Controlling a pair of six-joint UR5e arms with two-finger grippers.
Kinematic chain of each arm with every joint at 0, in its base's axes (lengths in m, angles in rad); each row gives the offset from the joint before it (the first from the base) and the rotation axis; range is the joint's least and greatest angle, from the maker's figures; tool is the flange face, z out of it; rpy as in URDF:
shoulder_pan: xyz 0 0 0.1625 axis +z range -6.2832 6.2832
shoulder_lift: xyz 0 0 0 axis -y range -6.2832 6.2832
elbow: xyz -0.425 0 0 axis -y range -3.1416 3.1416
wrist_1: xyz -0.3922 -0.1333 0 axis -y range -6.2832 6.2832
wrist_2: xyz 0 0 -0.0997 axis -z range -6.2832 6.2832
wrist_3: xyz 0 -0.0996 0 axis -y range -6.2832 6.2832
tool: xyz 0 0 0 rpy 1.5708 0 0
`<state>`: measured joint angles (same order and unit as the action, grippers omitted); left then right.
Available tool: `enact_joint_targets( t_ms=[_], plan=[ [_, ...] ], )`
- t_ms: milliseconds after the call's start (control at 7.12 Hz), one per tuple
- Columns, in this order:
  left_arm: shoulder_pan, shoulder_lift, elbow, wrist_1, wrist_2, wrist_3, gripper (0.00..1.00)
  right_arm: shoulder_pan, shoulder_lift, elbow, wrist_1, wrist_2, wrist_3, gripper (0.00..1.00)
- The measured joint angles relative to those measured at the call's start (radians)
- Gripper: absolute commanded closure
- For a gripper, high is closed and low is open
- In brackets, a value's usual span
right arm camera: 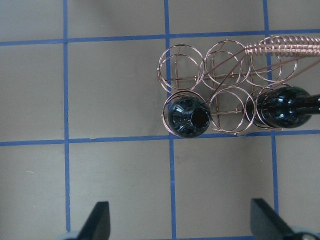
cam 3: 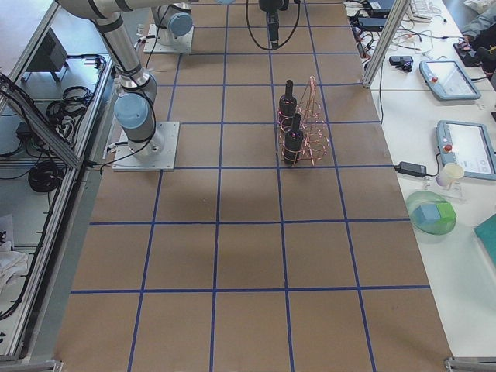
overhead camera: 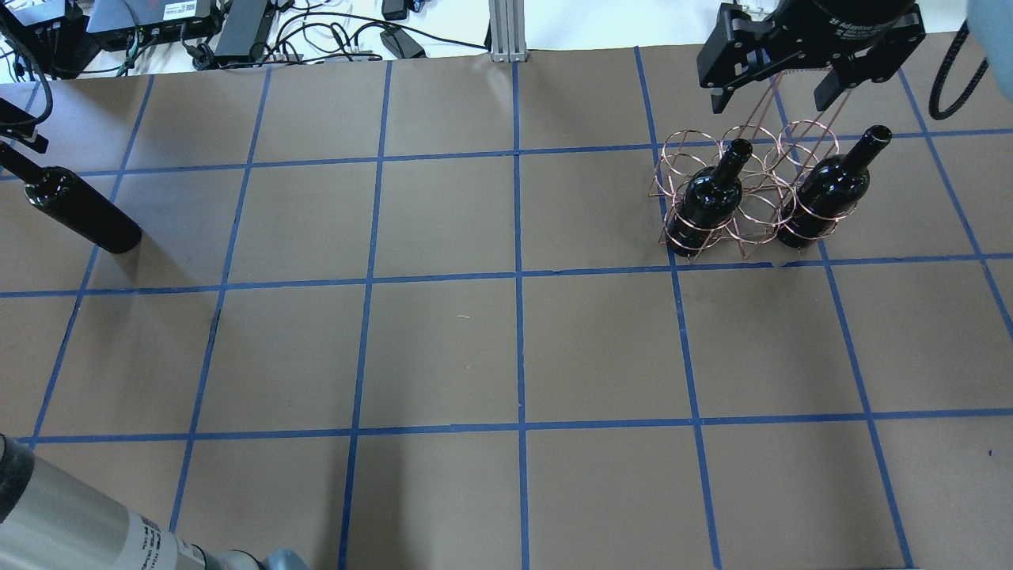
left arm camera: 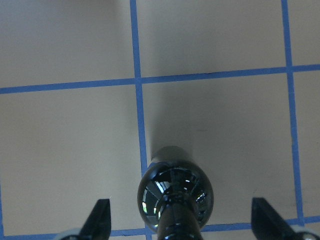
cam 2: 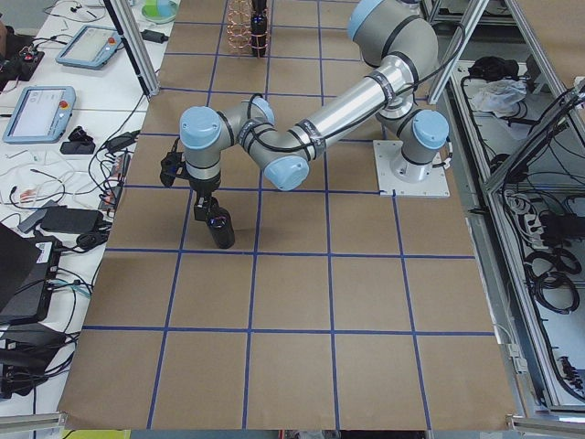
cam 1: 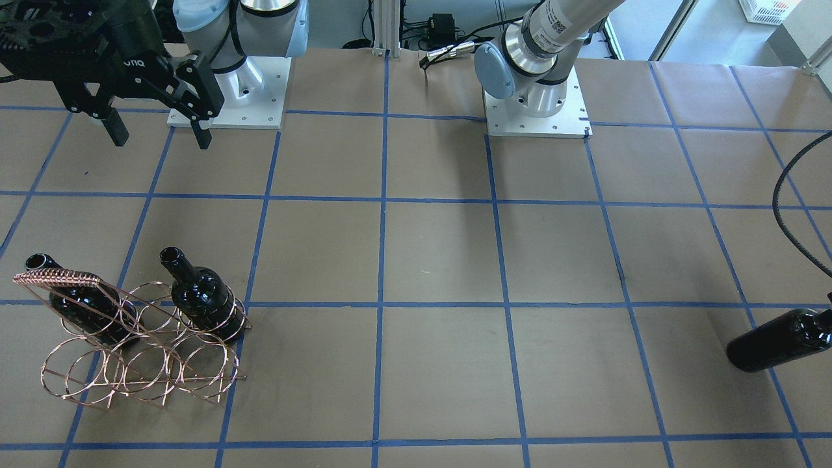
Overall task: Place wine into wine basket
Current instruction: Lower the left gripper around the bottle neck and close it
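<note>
The copper wire wine basket (cam 1: pixel 140 364) stands at the table's far right (overhead camera: pixel 748 170) and holds two black wine bottles (overhead camera: pixel 712 202) (overhead camera: pixel 827 194) in its near row. My right gripper (overhead camera: pixel 769 103) is open and empty, high over the basket; the basket (right arm camera: pixel 225 75) lies ahead of its spread fingers. A third wine bottle (overhead camera: pixel 79 210) stands upright on the table at the far left. My left gripper (left arm camera: pixel 182 212) is open with its fingers (left arm camera: pixel 102 217) wide on either side of that bottle's neck (left arm camera: pixel 172 192), not touching it.
The table is covered in brown paper with a blue tape grid (overhead camera: pixel 518 277). Both arm bases (cam 1: pixel 536 104) sit at the robot's edge. Cables and power boxes (overhead camera: pixel 237 24) lie beyond the far edge. A black cable (cam 1: pixel 790 214) hangs near the left gripper.
</note>
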<state>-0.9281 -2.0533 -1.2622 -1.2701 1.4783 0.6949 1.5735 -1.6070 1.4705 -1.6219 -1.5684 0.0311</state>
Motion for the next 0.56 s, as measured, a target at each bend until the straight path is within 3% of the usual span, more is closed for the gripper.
enact_joint_targets(
  t_ms=[421,562],
  plan=[
    [0.0,-0.005,-0.006,-0.015,0.007,-0.004,0.04,-0.001,0.0,-0.002,0.003,-0.001,0.004,0.0],
    [0.0,-0.004,-0.006,-0.028,0.011,-0.004,0.09,-0.001,0.0,-0.002,0.006,-0.002,0.004,0.0]
  ],
)
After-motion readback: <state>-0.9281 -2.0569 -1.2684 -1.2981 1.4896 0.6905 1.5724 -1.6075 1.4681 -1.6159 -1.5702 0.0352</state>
